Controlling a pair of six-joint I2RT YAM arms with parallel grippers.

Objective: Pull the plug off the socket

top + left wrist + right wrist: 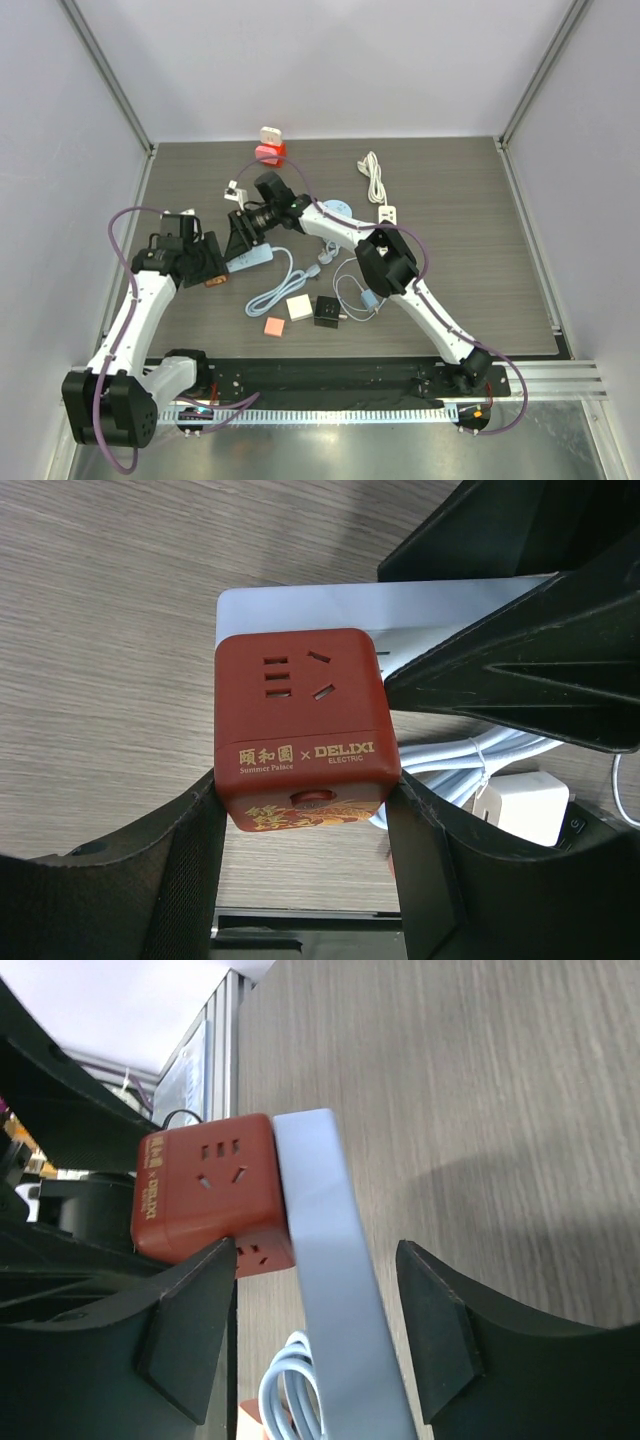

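A red cube plug [300, 730] with gold lettering sits plugged in near the end of a pale blue socket strip [330, 610], both held up off the table. My left gripper [305, 830] is shut on the cube's sides. In the top view the left gripper [205, 262] is at the strip's [250, 260] left end. My right gripper [315, 1330] is open and straddles the strip [330, 1280], with a gap on each side; the cube [205, 1195] shows beyond its left finger. In the top view the right gripper [240, 235] is over the strip.
The strip's pale blue cable [275, 290] coils in front. A white cube [299, 307], a black cube [326, 311] and a pink cube [274, 326] lie near the front. A red and white item [270, 148] and a white cord [373, 178] lie at the back.
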